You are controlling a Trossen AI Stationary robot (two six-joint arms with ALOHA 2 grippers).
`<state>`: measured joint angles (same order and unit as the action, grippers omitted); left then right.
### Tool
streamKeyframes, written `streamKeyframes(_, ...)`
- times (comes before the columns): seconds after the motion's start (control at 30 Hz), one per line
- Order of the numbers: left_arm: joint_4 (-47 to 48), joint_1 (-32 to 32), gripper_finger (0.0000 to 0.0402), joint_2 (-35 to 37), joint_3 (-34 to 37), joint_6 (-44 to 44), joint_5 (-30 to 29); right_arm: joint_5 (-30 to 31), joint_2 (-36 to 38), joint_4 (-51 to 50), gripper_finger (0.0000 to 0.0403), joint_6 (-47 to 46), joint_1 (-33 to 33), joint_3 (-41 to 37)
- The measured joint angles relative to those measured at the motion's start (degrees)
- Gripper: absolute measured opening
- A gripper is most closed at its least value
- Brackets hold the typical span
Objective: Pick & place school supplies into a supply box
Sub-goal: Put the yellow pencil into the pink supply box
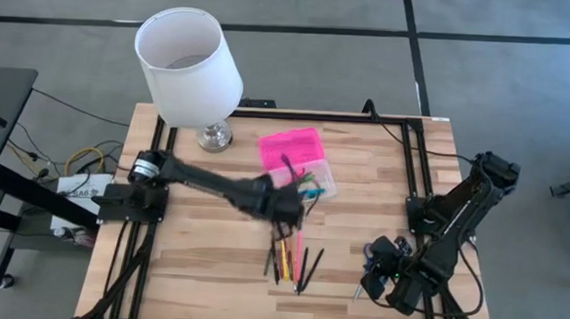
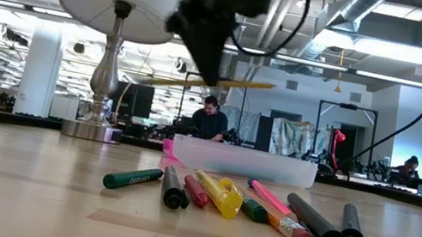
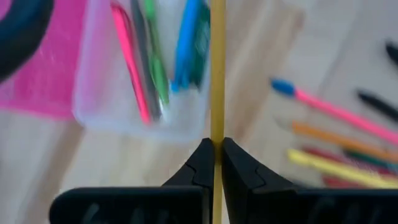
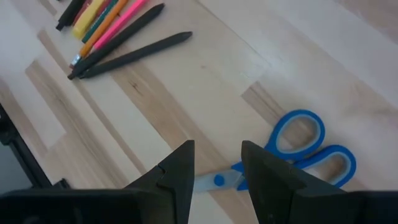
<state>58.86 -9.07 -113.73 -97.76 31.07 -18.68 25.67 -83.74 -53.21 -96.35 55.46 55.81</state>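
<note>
A wooden table [image 1: 211, 273] is sitting in a big workshop room, with a white lamp [image 1: 188, 65] standing at its far left part. The left gripper [image 3: 216, 163] is hanging in the air just beside the supply box [image 1: 298, 162], and its fingers are pinching a thin yellow pencil [image 3: 217, 68]. The box is lying open near the middle, with some pens already inside its clear base. More pens and markers [image 2: 232, 199] are lying in a bunch on the table in front of it. The right gripper [image 4: 217, 171] is waiting over the blue scissors [image 4: 298, 152] at the near right side, with its fingers spread apart and touching nothing
</note>
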Motion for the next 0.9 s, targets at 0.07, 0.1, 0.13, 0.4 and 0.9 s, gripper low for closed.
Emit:
streamKeyframes(0.07, -3.2, 2.9, 0.0, 0.0, 0.0, -3.5, 1.1, 0.0, 0.0, 0.0, 0.0124, -0.9, 0.0, 0.0)
streamKeyframes(0.1, -5.0, 4.3, 0.0, 0.0, 0.0, -4.7, 1.8, 0.2, 0.0, 0.0, 0.0124, -1.4, 0.0, 0.0)
streamKeyframes(0.13, -6.6, 5.6, 0.0, 0.0, 0.0, -5.7, 2.2, 0.2, 0.0, 0.0, 0.0124, -2.0, 0.0, 0.0)
streamKeyframes(0.4, -15.4, 13.6, 0.0, -0.8, -0.2, -10.5, 7.4, 1.6, 0.0, 0.0, 0.0124, -4.8, 0.0, 0.0)
streamKeyframes(0.9, -16.6, 16.8, 0.0026, -5.1, -0.2, -13.8, 10.8, 1.7, 0.0, 0.6, 0.0124, -5.7, -1.2, 0.0)
